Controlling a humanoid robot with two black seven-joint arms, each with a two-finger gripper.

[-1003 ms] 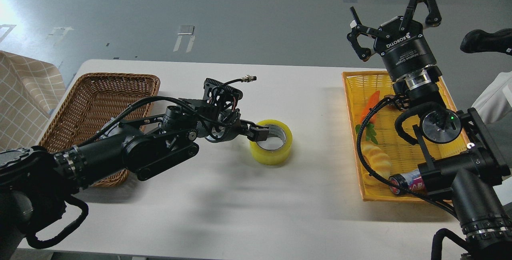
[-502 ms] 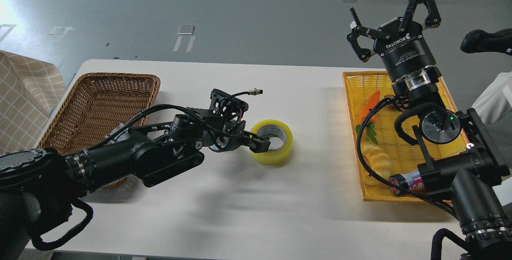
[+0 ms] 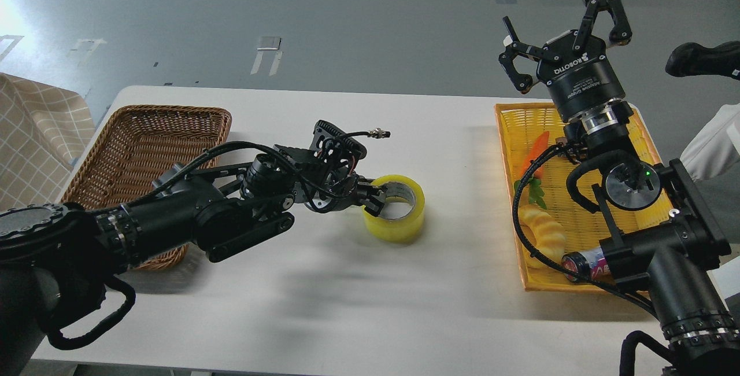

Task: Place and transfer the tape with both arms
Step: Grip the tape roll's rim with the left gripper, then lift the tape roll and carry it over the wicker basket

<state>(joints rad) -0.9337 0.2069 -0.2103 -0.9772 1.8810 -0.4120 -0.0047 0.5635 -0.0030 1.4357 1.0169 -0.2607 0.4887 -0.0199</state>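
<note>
- The tape [image 3: 394,216], a glossy yellow roll with a grey-white core, lies flat mid-counter [image 3: 347,295].
- The left pincer [image 3: 373,195] is clamped on the roll's near-left wall, one finger inside the core.
- The right pincer [image 3: 563,40], fingers apart, is raised over the yellow basket [image 3: 509,191].
- Likely step: pickup; next, lift.

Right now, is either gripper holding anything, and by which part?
Left gripper pinches the tape by its near-left wall, one finger inside the core. Right gripper is open, empty.

I see glossy yellow tape [image 3: 395,217] on my white table [image 3: 347,306]. One basket [image 3: 139,150] is brown wicker, the other basket [image 3: 578,220] bright yellow.
</note>
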